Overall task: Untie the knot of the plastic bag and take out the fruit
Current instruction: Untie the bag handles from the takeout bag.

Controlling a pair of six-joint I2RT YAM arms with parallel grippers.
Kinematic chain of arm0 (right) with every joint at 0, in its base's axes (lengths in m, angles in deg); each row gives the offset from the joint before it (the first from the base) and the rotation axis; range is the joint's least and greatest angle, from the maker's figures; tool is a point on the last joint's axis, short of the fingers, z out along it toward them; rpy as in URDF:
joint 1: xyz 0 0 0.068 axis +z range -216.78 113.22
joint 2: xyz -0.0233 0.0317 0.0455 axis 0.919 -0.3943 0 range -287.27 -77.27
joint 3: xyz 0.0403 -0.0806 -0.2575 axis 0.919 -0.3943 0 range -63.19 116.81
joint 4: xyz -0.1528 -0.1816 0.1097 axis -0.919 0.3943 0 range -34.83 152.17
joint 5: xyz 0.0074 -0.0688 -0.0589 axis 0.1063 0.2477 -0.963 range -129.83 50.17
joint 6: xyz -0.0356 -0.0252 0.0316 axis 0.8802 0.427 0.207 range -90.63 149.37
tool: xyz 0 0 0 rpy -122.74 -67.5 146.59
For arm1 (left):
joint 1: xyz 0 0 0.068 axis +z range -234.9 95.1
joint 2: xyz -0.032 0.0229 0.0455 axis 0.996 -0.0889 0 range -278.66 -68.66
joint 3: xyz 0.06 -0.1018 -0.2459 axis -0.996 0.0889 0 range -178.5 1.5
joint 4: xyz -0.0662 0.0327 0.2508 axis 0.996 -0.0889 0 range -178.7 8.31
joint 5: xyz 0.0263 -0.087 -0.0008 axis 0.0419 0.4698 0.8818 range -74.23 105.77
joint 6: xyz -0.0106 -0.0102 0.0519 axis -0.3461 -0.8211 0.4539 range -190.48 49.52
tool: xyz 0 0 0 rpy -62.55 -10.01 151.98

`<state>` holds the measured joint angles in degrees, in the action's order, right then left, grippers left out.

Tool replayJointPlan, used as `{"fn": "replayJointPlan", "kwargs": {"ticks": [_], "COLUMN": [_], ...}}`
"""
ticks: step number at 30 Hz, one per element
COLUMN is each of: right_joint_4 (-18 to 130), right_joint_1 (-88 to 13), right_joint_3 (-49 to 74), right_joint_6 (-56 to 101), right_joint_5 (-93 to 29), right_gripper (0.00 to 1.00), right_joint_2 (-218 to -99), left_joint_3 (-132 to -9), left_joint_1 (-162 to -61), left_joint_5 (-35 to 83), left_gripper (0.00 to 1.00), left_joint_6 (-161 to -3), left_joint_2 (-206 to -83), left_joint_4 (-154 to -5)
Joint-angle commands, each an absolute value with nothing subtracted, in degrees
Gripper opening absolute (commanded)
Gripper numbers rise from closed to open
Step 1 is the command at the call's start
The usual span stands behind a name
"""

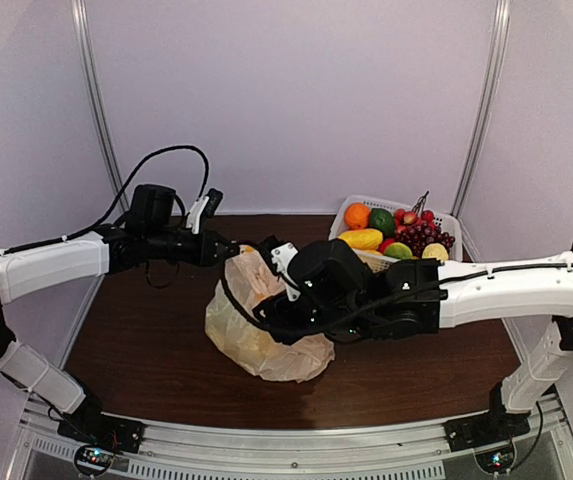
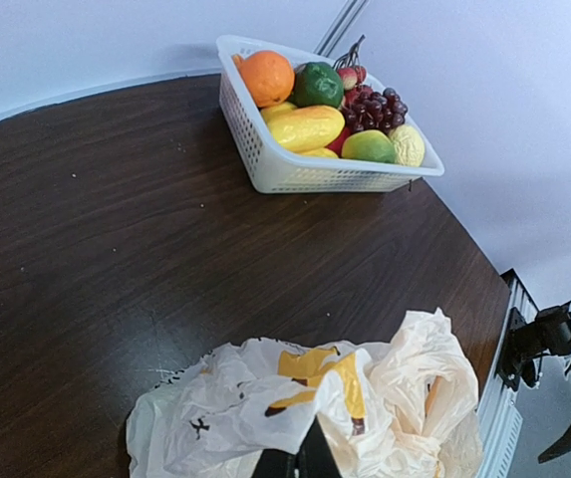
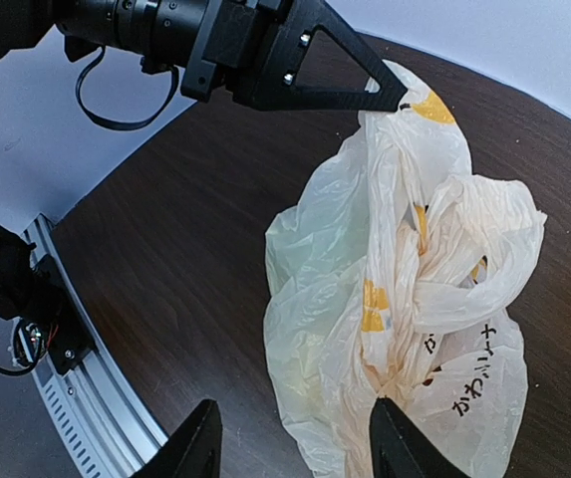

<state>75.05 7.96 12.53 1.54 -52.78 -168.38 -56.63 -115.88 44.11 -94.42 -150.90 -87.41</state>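
The step in hand is the untying; nothing is taken out yet. The plastic bag [image 1: 258, 345] sits on the table [image 1: 136, 345] between the two arms, a little left of the middle and well apart from the white basket [image 2: 295, 174] at the far right corner, which has coloured pieces [image 2: 267, 77] in it.

The left claw [image 3: 390, 100] is pressed together on a flap of the bag's top edge and holds it up, so the plastic hangs stretched below the tips. The left wrist view shows the same pinch from above. The right claw [image 3: 295, 448] is spread and holds nothing. It hovers over the near side of the bag, one finger beside the plastic and the other in front of it.

The knot [image 3: 434, 299] seems to be the twisted bunch of handles in the middle of the bag, with a loop flaring to the right. I cannot tell how tight it is. The fruit inside the bag does not show through the plastic.

My judgement is that the next move belongs to the right claw. It needs to come down on a loose end or loop of the knot, close on thin plastic only, and pull away from the left claw's hold. If it catches several layers, the pull may tighten the knot or drag the whole bag.
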Motion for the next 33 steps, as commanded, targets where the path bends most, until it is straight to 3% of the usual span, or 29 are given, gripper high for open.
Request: {"fn": "replayJointPlan", "kwargs": {"ticks": [1,8,16,19,22,27,33], "right_joint_4": [79.53,81.27,80.63,80.02,79.88,79.07,78.06], "right_joint_1": [7.2,6.36,6.08,6.08,6.08,6.08,6.09], "right_joint_3": [15.43,17.12,17.35,16.97,16.88,15.86,14.37], "right_joint_6": [4.87,5.77,5.82,5.82,5.67,5.25,4.53], "right_joint_5": [-55.52,-56.09,-55.98,-56.08,-55.75,-55.46,-54.26], "right_gripper": [0.52,0.52,0.45,0.38,0.19,0.02,0.0], "right_joint_2": [-171.73,-175.35,-178.1,-178.82,-179.09,-178.15,-177.78], "left_joint_3": [-56.16,-56.26,-56.38,-56.51,-56.68,-56.82,-57.04], "left_joint_1": [-116.13,-116.19,-116.17,-116.19,-116.19,-116.19,-116.19], "left_joint_5": [44.72,44.34,44.11,43.87,43.36,42.47,41.72], "left_gripper": [0.0,0.0,0.0,0.0,0.0,0.0,0.0], "left_joint_6": [-94.03,-94.03,-94.04,-93.82,-93.61,-93.42,-93.29], "left_joint_2": [-151.52,-151.87,-152.25,-152.25,-152.16,-152.28,-152.25], "left_joint_4": [-84.58,-84.94,-85.25,-85.45,-85.88,-86.47,-86.96]}}
